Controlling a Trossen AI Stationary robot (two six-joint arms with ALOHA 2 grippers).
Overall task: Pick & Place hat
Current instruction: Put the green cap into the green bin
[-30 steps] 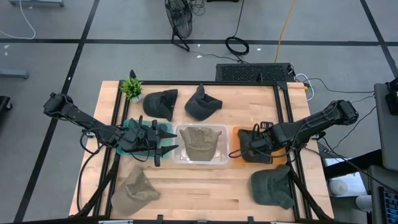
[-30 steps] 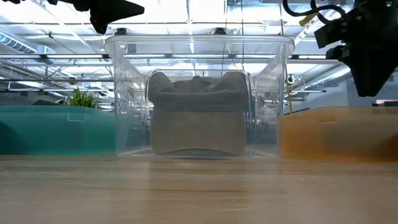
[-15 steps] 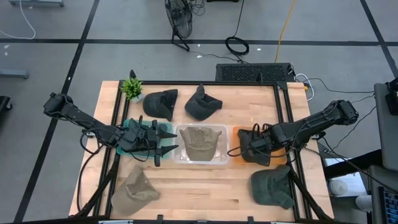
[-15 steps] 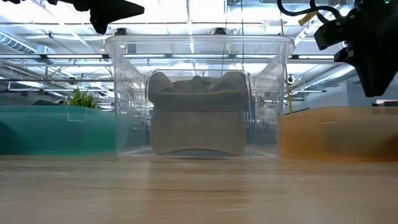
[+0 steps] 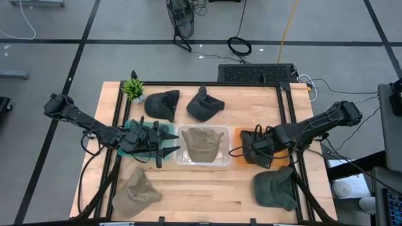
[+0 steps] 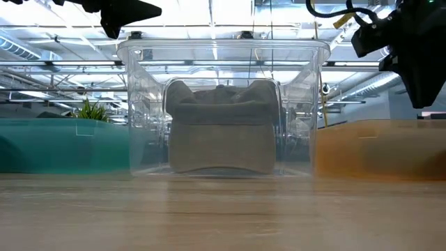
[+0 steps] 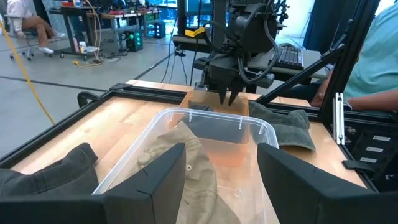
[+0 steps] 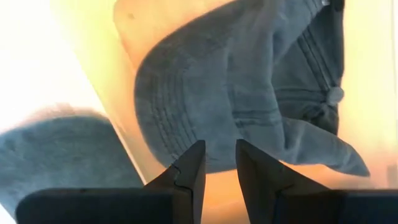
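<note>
Right gripper [image 8: 217, 163] shifted — hat [image 8: 249, 93] brim toward it.

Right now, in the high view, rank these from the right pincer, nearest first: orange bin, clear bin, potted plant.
1. Orange bin: directly under the right pincer.
2. Clear bin: next to it, at table centre.
3. Potted plant: far back-left corner.

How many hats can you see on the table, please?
7: two dark hats at the back, one in the clear bin, one in the orange bin, one in the teal bin, two at the front.
</note>
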